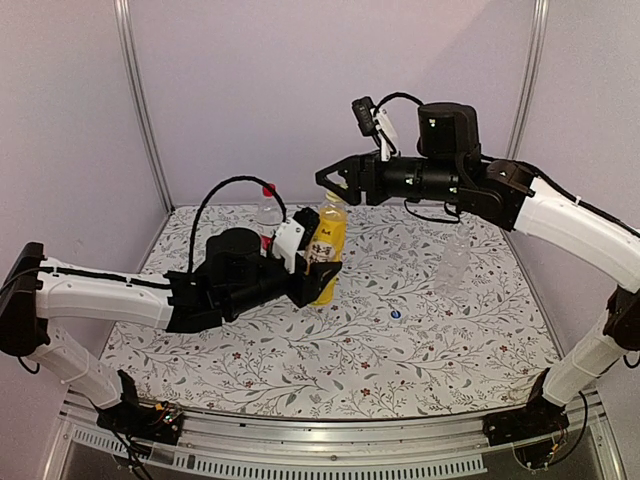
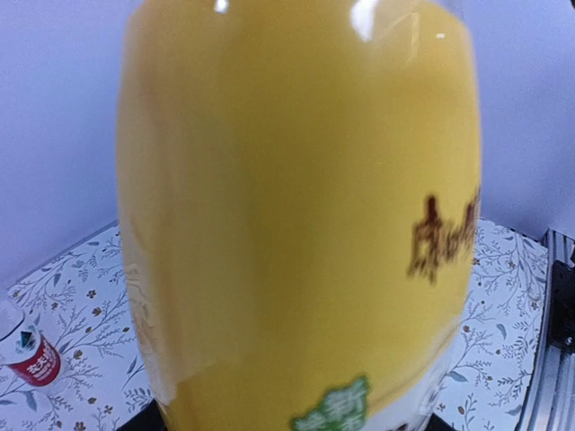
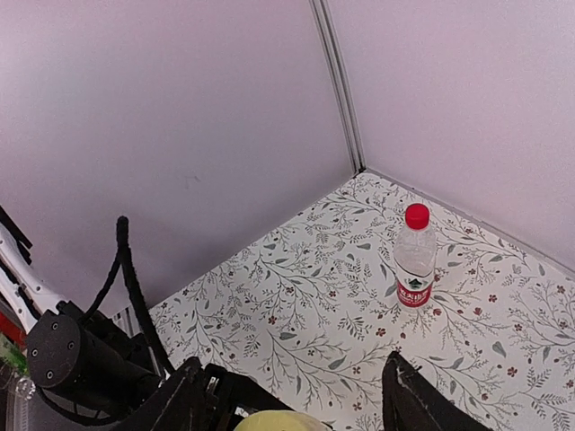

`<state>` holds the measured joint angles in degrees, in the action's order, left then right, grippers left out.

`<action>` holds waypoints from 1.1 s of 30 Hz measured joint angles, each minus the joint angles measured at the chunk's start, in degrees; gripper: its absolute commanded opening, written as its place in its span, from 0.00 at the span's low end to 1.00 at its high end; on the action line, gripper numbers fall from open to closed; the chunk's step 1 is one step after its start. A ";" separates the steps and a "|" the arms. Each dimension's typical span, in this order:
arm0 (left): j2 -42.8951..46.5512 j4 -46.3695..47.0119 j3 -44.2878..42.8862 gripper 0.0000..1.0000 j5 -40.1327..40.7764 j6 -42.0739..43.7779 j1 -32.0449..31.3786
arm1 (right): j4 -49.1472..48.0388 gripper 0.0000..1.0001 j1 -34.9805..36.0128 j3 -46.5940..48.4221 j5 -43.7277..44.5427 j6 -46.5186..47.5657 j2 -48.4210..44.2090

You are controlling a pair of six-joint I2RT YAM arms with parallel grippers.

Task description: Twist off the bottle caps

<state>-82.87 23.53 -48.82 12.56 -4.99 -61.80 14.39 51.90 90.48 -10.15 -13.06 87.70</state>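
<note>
My left gripper [image 1: 318,262] is shut on the body of the yellow-orange drink bottle [image 1: 327,248] and holds it upright. That bottle fills the left wrist view [image 2: 296,215] and hides the fingers. Its yellow cap [image 1: 333,197] is on top. My right gripper [image 1: 334,181] is open just above the cap, and in the right wrist view the cap [image 3: 278,420] shows low between the spread fingers [image 3: 193,395]. The clear bottle with the red-and-white label [image 3: 415,265] stands at the back with its red cap [image 3: 416,215] on. The clear unlabelled bottle [image 1: 455,262] stands to the right. A blue cap [image 1: 396,315] lies on the table.
The table carries a floral cloth [image 1: 300,370]. Pale walls with metal corner posts [image 1: 140,100] close in the back and sides. A black cable [image 1: 235,185] arches over the left wrist. The labelled bottle also shows at the lower left of the left wrist view [image 2: 27,352].
</note>
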 measured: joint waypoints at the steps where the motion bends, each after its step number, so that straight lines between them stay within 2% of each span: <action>1: 0.00 -0.17 0.00 0.53 0.55 0.00 0.00 | 0.13 0.60 0.07 0.00 0.04 -0.13 0.15; 8: -0.02 -0.90 0.00 0.53 3.50 0.02 -0.02 | 0.17 0.52 0.37 0.00 -0.15 -0.48 0.31; 13: -0.02 -1.62 0.00 0.53 4.66 0.04 -0.02 | 0.20 0.55 0.50 0.00 -0.59 -0.46 0.76; 18: -0.02 -1.75 0.00 0.52 4.92 0.04 -0.02 | 0.26 0.54 0.59 0.00 -0.63 -0.46 1.05; 33: -0.02 -1.77 0.00 0.52 5.57 0.09 -0.02 | 1.05 0.39 0.59 0.00 -0.63 0.00 1.64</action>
<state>-82.89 21.76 -48.82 18.13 -4.91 -61.82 15.44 52.49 90.48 -10.79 -13.06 89.34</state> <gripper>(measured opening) 0.528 0.426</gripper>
